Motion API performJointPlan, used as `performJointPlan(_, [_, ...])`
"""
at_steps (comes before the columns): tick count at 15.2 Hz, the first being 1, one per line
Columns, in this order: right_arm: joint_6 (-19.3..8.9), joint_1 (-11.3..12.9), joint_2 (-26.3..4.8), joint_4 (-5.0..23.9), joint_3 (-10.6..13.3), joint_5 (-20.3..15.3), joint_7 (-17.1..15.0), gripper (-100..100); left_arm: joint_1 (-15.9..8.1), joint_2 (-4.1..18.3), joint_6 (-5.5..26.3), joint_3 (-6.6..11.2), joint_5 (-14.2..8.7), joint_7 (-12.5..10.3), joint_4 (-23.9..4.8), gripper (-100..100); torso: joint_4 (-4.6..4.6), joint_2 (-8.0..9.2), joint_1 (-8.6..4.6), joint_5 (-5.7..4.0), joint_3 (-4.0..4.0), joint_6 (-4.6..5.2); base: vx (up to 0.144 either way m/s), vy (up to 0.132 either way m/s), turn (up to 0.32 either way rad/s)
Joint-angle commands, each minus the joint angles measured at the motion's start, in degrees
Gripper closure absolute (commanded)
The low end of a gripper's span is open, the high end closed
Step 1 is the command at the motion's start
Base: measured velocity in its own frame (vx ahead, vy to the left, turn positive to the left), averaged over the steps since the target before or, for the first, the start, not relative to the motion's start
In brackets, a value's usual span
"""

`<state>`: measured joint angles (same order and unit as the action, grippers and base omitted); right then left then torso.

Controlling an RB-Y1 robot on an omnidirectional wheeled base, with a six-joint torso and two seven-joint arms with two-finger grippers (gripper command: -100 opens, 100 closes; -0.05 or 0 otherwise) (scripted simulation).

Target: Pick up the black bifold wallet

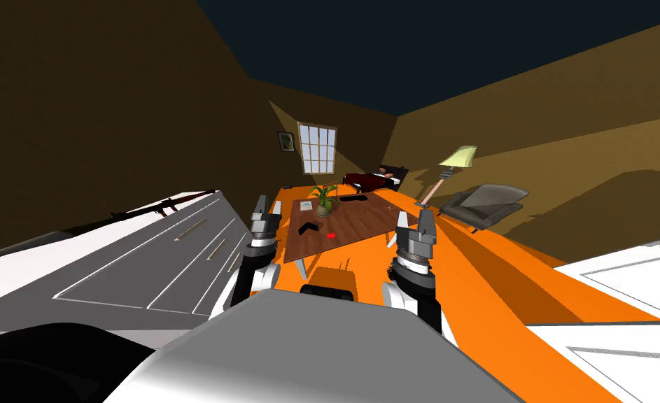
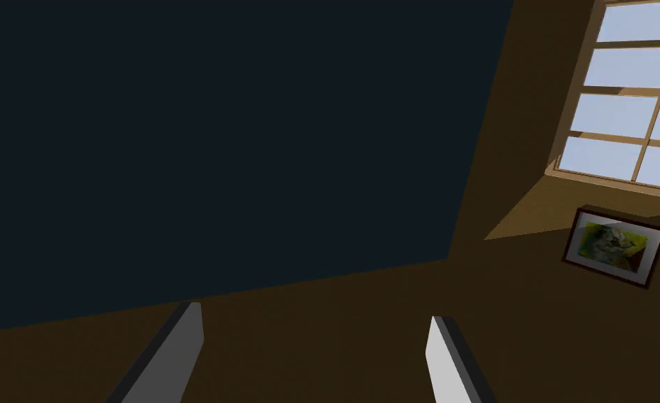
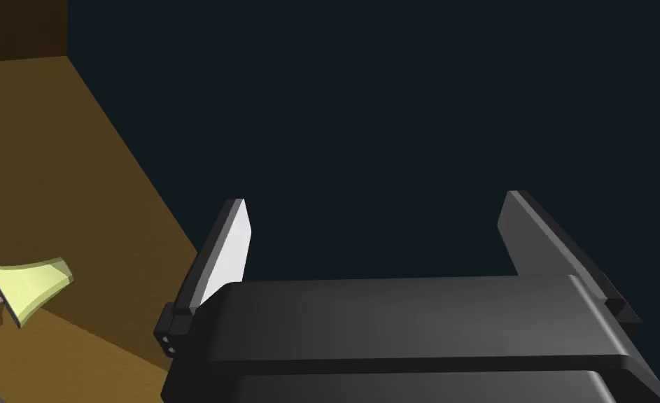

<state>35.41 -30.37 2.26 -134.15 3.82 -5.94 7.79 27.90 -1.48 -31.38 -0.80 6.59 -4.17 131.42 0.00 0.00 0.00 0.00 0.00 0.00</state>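
I held both arms raised side by side, forearms upright and level with each other. My left gripper (image 1: 267, 207) pointed upward, its fingers (image 2: 181, 350) spread well apart. My right gripper (image 1: 415, 221) stood the same way, fingers (image 3: 229, 248) parted wide.

Brown walls (image 1: 111, 105) enclose an orange floor (image 1: 489, 280), a wooden table (image 1: 363, 220), a grey armchair (image 1: 486, 203), a lamp (image 1: 459, 157) and 1 window (image 1: 317, 148).

The brown walls are dim. Daylight enters at the pale, wood-framed paned window (image 1: 317, 148) and lights a wedge of wall below it. Shadow bands darken the bright orange floor (image 1: 475, 245). The head view's walls splay cornerwards.
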Motion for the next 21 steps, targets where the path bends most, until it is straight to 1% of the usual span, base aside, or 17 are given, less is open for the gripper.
performJointPlan(1, [0.0, 0.0, 0.0, 0.0, 0.0, 0.0, 0.0, 0, -0.1, 2.1, 0.6, -0.16, -0.8, 0.1, -0.5, -100, 0.0, 0.0, 0.0, 0.0, 0.0, 0.0, 0.004, -0.007, -0.047])
performJointPlan(2, [0.0, 0.0, 0.0, 0.0, 0.0, 0.0, 0.0, 0, -0.1, 3.7, 1.2, -0.32, -1.6, 0.1, -1.1, -100, 0.0, -0.01, -0.01, 0.0, 0.0, 0.01, 0.009, -0.019, -0.112])
performJointPlan(3, [0.0, 0.0, 0.0, 0.0, 0.0, 0.0, 0.0, 0, -0.1, 3.7, 1.2, -0.32, -1.6, 0.1, -1.1, -100, -0.01, -0.02, -0.03, -0.01, -0.01, 0.02, 0.008, -0.021, -0.086])
performJointPlan(7, [0.0, 0.0, 0.0, 0.0, 0.0, 0.0, 0.0, 0, -0.4, 9.2, 4.1, -1.11, -5.3, 0.4, -3.7, -100, -0.02, -0.07, -0.11, -0.02, -0.04, 0.01, 0.015, -0.03, -0.112])
performJointPlan(8, [0.0, 0.0, 0.0, 0.0, 0.0, 0.0, 0.0, 0, -0.4, 9.4, 4.1, -1.11, -5.3, 0.4, -3.7, -100, -0.02, -0.08, -0.11, -0.02, -0.05, 0.02, 0.014, -0.029, -0.097])
performJointPlan(9, [0.0, 0.0, 0.0, 0.0, 0.0, 0.0, 0.0, 0, -0.5, 11.4, 5.4, -1.46, -7.0, 0.6, -4.9, -100, -0.02, -0.07, -0.11, -0.02, -0.04, 0.02, 0.018, -0.036, -0.159])
performJointPlan(10, [0.0, 0.0, 0.0, 0.0, 0.0, 0.0, 0.0, 0, -0.5, 11.5, 5.4, -1.46, -7.0, 0.6, -4.9, -100, -0.02, -0.08, -0.12, -0.02, -0.05, 0.03, 0.018, -0.033, -0.121])
performJointPlan(11, [0.0, 0.0, 0.0, 0.0, 0.0, 0.0, 0.0, 0, -0.6, 13.3, 6.8, -1.86, -8.9, 0.7, -6.3, -100, -0.02, -0.08, -0.13, -0.03, -0.05, 0.02, 0.016, -0.039, -0.142])
performJointPlan(12, [0.0, 0.0, 0.0, 0.0, 0.0, 0.0, 0.0, 0, -0.6, 13.6, 6.8, -1.86, -8.9, 0.7, -6.3, -100, -0.02, -0.09, -0.15, -0.03, -0.05, 0.03, 0.018, -0.038, -0.124])
performJointPlan(13, [0.0, 0.0, 0.0, 0.0, 0.0, 0.0, 0.0, 0, -0.8, 15.2, 8.4, -2.29, -10.9, 0.9, -7.7, -100, -0.02, -0.08, -0.15, -0.03, -0.05, 0.01, 0.024, -0.041, -0.161])
performJointPlan(14, [0.0, 0.0, 0.0, 0.0, 0.0, 0.0, 0.0, 0, -0.8, 15.8, 8.4, -2.29, -11.0, 0.9, -7.7, -100, -0.02, -0.09, -0.15, -0.03, -0.05, 0.02, 0.024, -0.035, -0.147])
performJointPlan(15, [0.0, 0.0, 0.0, 0.0, 0.0, 0.0, 0.0, 0, -0.9, 17.6, 10.2, -2.77, -13.0, 1.1, -9.3, -100, -0.03, -0.1, -0.14, -0.03, -0.06, 0.02, 0.032, -0.04, -0.197])
performJointPlan(16, [0.0, 0.0, 0.0, 0.0, 0.0, 0.0, 0.0, 0, -0.9, 18.0, 10.2, -2.77, -13.3, 1.1, -9.3, -100, -0.03, -0.12, -0.15, -0.03, -0.07, 0.04, 0.031, -0.037, -0.162])
performJointPlan(17, [0.0, 0.0, 0.0, 0.0, 0.0, 0.0, 0.0, 0, -1.0, 20.0, 12.0, -3.27, -15.3, 1.3, -11.0, -100, -0.03, -0.13, -0.14, -0.03, -0.07, 0.02, 0.025, -0.044, -0.222])
performJointPlan(18, [0.0, 0.0, 0.0, 0.0, 0.0, 0.0, 0.0, 0, -1.0, 20.3, 12.0, -3.27, -15.7, 1.3, -11.0, -100, -0.03, -0.12, -0.16, -0.03, -0.07, 0.04, 0.024, -0.04, -0.153])
performJointPlan(20, [0.0, 0.0, 0.0, 0.0, 0.0, 0.0, 0.0, 0, -1.2, 22.6, 14.0, -3.81, -18.2, 1.5, -12.8, -100, -0.03, -0.14, -0.17, -0.04, -0.08, 0.03, 0.036, -0.044, -0.175])
performJointPlan(21, [0.0, 0.0, 0.0, 0.0, 0.0, 0.0, 0.0, 0, -1.3, 24.6, 16.0, -4.38, -19.9, 1.7, -14.6, -100, -0.04, -0.14, -0.17, -0.04, -0.09, 0.02, 0.04, -0.046, -0.234])
